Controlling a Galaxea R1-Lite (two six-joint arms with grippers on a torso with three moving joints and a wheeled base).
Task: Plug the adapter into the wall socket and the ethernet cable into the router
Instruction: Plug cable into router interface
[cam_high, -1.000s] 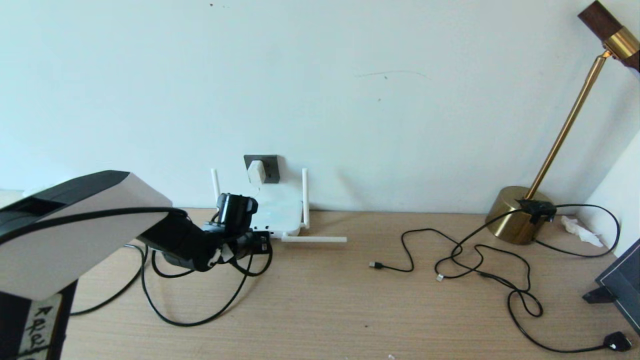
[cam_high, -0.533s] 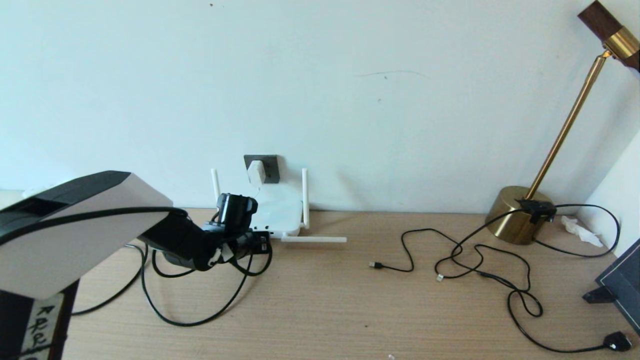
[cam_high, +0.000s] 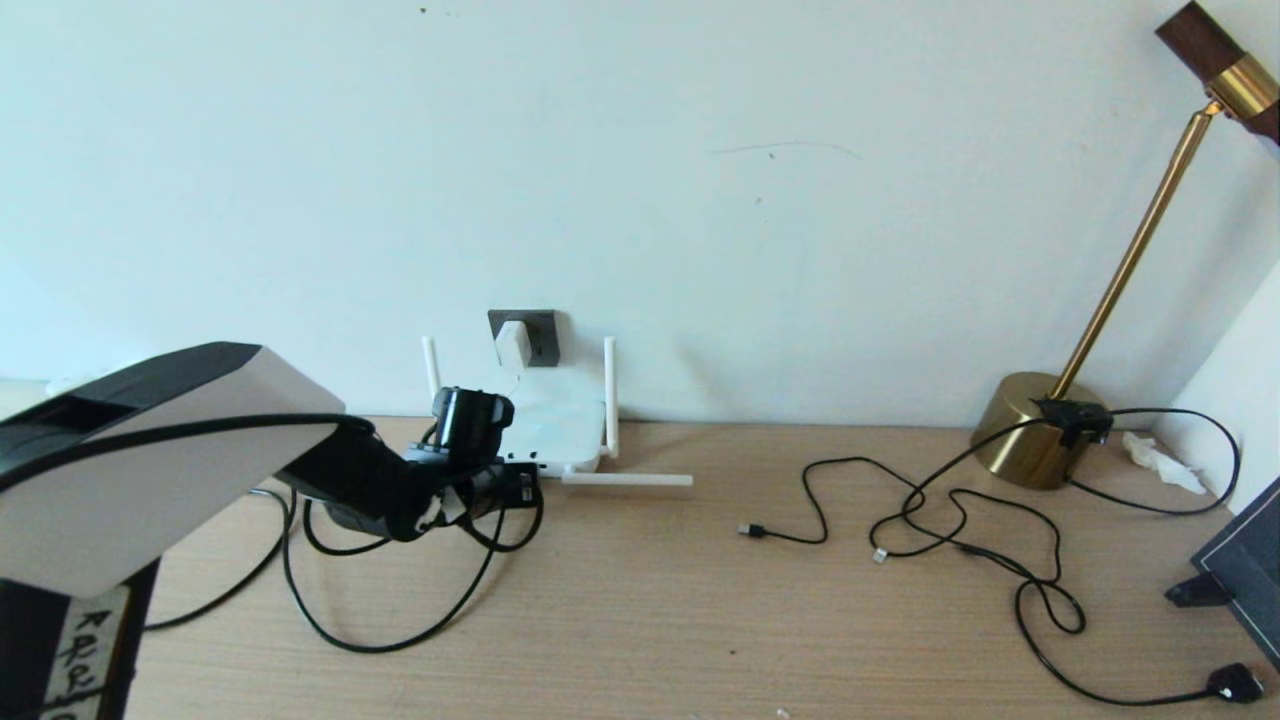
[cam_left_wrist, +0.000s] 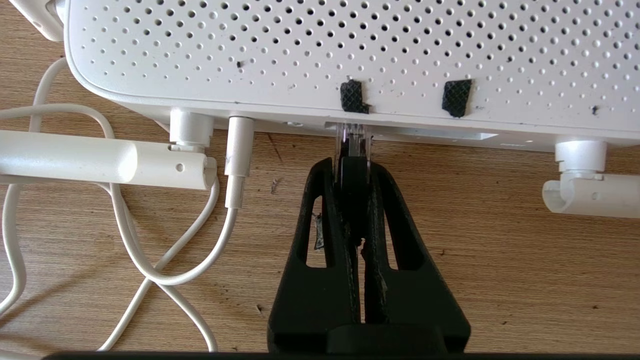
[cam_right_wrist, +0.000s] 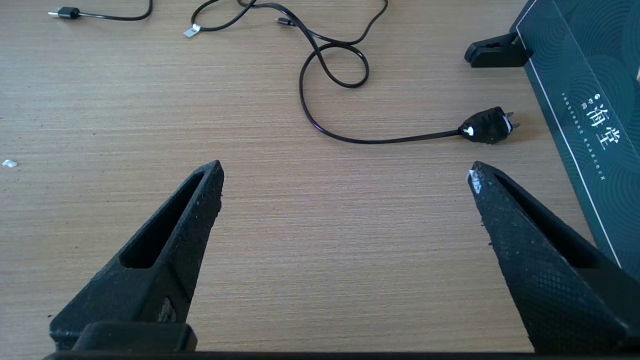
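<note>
Black thick ethernet cable (cam_left_wrist: 353, 180) being pinched by the left gripper (cam_left_wrist: 353, 172), clear connector tip being held in the flat white perforated router (cam_left_wrist: 350, 55) port, white cube adapter (cam_high: 512, 344) sitting plugged into the dark grey wall socket (cam_high: 541, 330), right gripper (cam_right_wrist: 345, 175) being held wide open over the wooden desk (cam_right_wrist: 320, 250)

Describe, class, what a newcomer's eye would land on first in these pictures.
First, the left gripper, shut on the ethernet cable, whose clear connector tip is at a port of the white router by the wall. Then the adapter in the wall socket above it, and the brass lamp far right.
</note>
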